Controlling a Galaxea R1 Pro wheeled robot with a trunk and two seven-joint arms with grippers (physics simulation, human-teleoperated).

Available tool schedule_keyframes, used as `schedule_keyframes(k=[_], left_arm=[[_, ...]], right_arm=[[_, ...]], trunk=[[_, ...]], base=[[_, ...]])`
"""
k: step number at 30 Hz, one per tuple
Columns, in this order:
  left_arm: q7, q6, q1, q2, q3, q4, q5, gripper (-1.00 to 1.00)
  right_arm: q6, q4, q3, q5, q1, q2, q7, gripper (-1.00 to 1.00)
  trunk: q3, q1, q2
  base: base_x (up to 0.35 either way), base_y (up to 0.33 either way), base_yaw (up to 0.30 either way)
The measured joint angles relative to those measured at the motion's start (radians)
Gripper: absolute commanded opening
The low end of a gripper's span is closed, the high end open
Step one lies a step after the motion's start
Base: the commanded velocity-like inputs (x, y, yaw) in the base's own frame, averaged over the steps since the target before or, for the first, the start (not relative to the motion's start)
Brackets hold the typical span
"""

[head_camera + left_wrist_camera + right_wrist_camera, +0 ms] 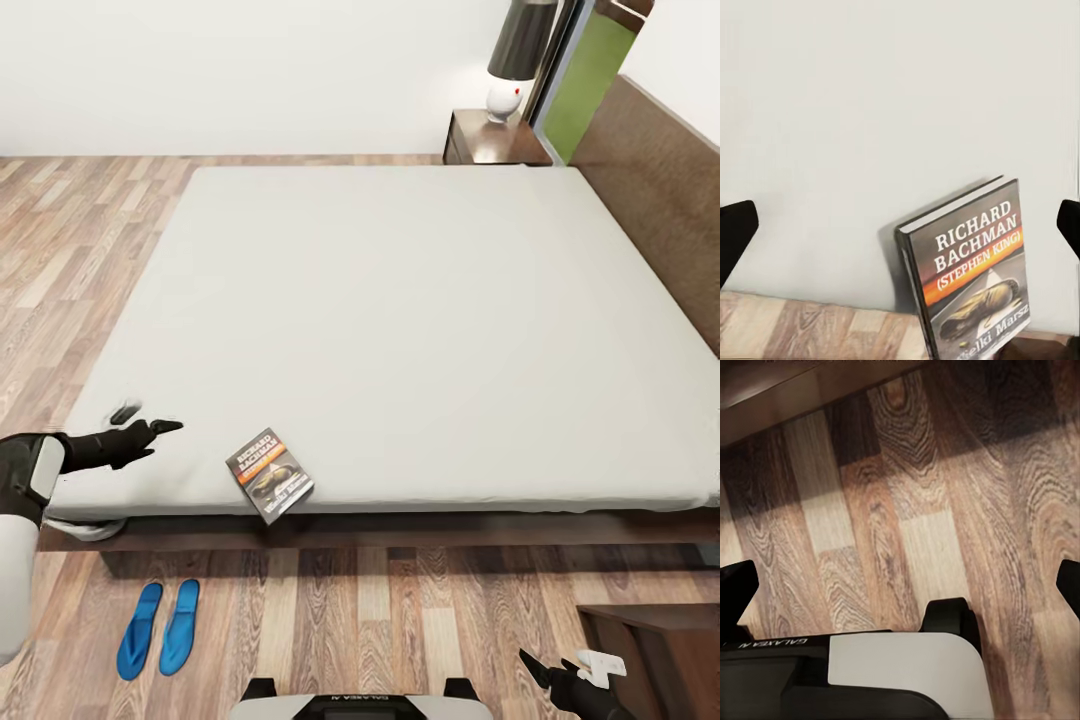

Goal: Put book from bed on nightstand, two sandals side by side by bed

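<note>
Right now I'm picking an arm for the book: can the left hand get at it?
Probably yes. The left hand hovers open over the mattress beside the book, with bare mattress between them.

Matt grey cloth mattress (400, 320), glossy paper book (270, 474), grained wood-plank floor (400, 620).

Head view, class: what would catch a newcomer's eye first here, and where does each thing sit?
The big grey bed dominates the room, bare except for a dark book at its near edge, one corner overhanging. On the wood floor beside it lie two bright blue sandals, side by side. The left gripper hovers open over the mattress corner, left of the book.
</note>
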Motion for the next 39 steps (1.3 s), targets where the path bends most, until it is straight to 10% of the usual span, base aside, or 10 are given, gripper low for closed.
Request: schedule_keyframes(k=[7, 14, 22, 29, 39], left_arm=[[-0.229, -0.114, 0.018, 0.013, -0.004, 0.138, -0.048, 1.00], [-0.547, -0.129, 0.020, 0.013, -0.013, 0.190, -0.236, 1.00], [-0.583, -0.309, 0.027, 0.014, -0.015, 0.362, -0.324, 1.00], [-0.586, -0.480, 0.029, 0.025, -0.017, 0.553, -0.497, 1.00], [-0.586, -0.625, 0.075, 0.052, -0.020, 0.653, -0.528, 1.00]], right_arm=[[0.000, 0.000, 0.000, 0.000, 0.000, 0.000, 0.000, 1.00], [0.000, 0.000, 0.000, 0.000, 0.000, 0.000, -0.001, 1.00], [0.000, 0.000, 0.000, 0.000, 0.000, 0.000, -0.001, 1.00], [0.000, 0.000, 0.000, 0.000, 0.000, 0.000, -0.002, 1.00], [0.000, 0.000, 0.000, 0.000, 0.000, 0.000, -0.002, 1.00]], trunk=[[0.022, -0.027, 0.049], [0.044, -0.054, 0.098], [0.069, -0.084, 0.154], [0.091, -0.111, 0.203], [0.122, -0.150, 0.273]], base=[[0.000, 0.000, 0.000], [0.000, 0.000, 0.000], [0.000, 0.000, 0.000], [0.000, 0.000, 0.000], [0.000, 0.000, 0.000]])
